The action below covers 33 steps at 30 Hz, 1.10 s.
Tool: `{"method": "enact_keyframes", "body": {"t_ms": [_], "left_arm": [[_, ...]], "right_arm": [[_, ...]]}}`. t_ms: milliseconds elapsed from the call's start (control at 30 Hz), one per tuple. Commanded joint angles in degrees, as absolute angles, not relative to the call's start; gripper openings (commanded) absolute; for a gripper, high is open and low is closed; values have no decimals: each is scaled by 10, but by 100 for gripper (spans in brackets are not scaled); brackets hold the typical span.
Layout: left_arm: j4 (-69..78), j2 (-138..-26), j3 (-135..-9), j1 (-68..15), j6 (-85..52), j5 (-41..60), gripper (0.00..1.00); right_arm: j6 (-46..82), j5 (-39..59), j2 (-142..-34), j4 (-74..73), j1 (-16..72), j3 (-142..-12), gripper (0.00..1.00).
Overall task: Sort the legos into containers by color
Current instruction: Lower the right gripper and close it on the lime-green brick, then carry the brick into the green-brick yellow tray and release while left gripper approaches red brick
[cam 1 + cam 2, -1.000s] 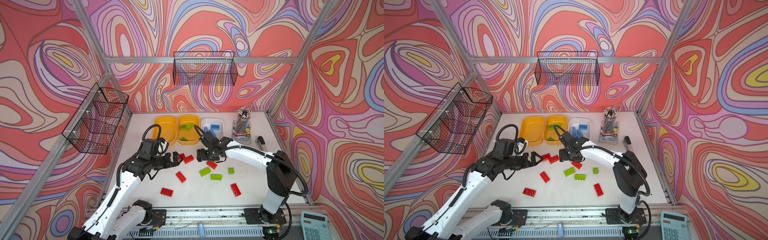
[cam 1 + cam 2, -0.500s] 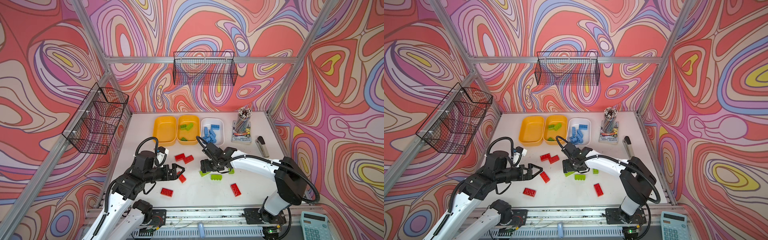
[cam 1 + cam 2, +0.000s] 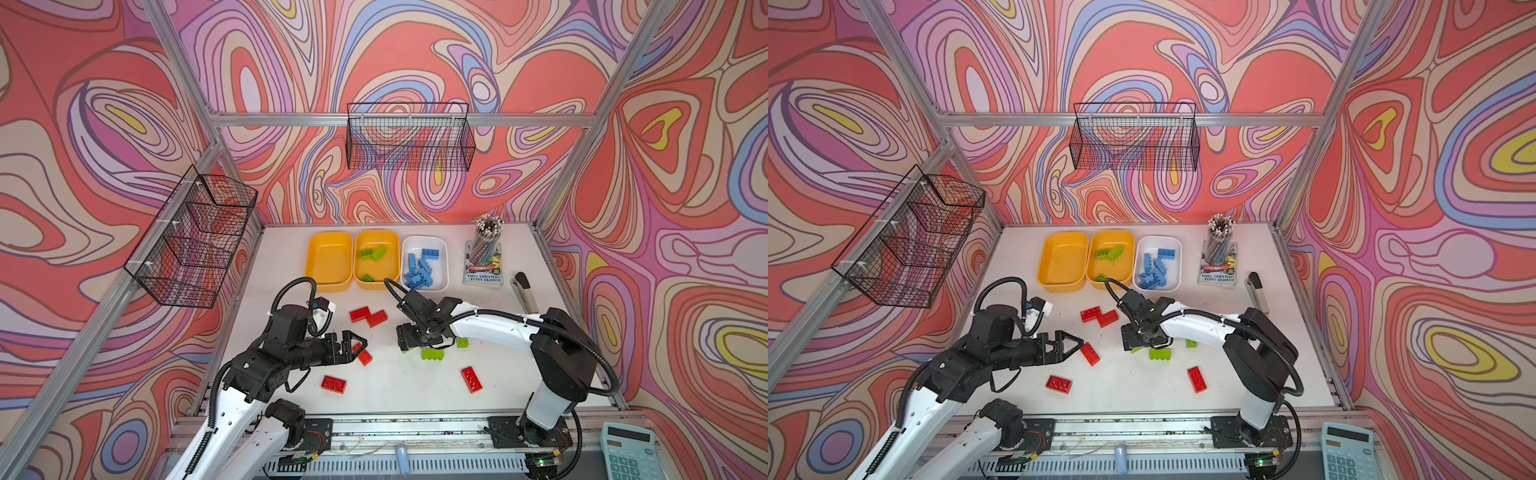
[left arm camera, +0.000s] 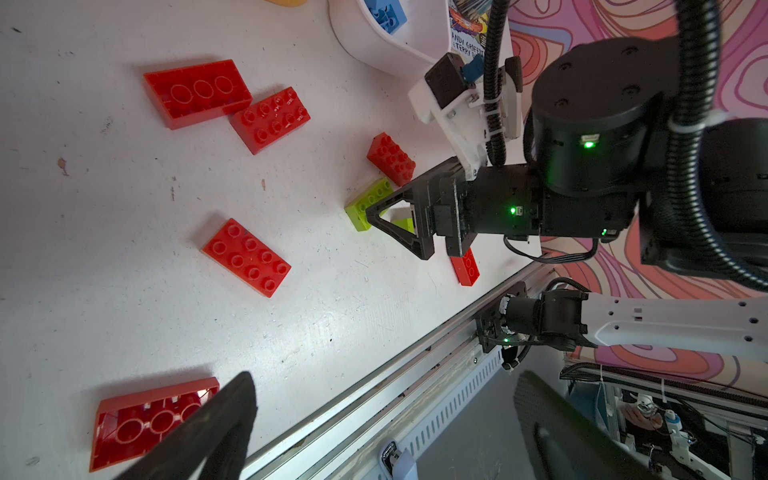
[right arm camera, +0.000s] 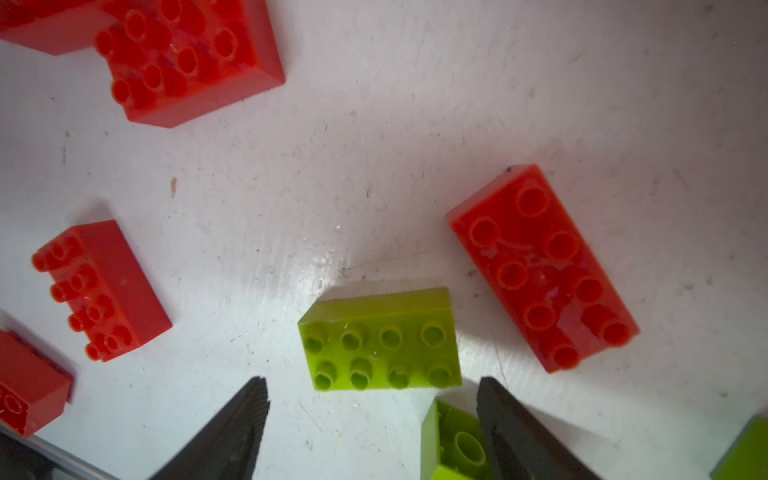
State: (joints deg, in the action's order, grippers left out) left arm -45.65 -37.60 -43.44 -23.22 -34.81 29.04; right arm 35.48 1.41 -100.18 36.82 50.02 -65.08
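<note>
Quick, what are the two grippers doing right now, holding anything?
Left gripper: jaws open, holding nothing.
Right gripper: jaws open, holding nothing, low over a green lego.

You see walls [image 3: 415,50] covered in swirly, wavy lines of red, pink, purple, blue and a little yellow. Your tabletop [image 3: 407,399] is white with tiny dark specks. Two yellow-orange tubs [image 3: 330,262] stand by one white tub [image 3: 441,274]. The blue legos [image 3: 420,268] are light blue, the green legos [image 3: 432,354] are bright lime, and the red legos [image 3: 332,384] are shiny red. The wire baskets [image 3: 409,141] are black. The arms [image 3: 490,328] are white with black parts, and the fingers [image 5: 232,432] are black. The calculator [image 3: 627,455] is pale blue-green.
</note>
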Motion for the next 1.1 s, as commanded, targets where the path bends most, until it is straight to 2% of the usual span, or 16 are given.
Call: {"method": "enact_keyframes", "body": {"t_ms": [0,400,467,600,667,1067], "left_arm": [[-476,-379,-430,-233,-353,279,100],[-483,-391,-436,-233,-349,271,100],[-485,-392,-438,-233,-349,267,100],[-485,-396,-439,-232,-350,259,100],[-485,-401,-441,-232,-349,255,100],[-475,-481,-483,-232,-312,222,100]], "right_arm": [[346,20,-1025,364,503,-669,83],[330,24,-1075,370,503,-694,82],[328,20,-1082,376,504,-699,78],[325,16,-1089,394,503,-708,61],[325,14,-1088,402,503,-712,56],[321,3,-1106,462,490,-842,52]]}}
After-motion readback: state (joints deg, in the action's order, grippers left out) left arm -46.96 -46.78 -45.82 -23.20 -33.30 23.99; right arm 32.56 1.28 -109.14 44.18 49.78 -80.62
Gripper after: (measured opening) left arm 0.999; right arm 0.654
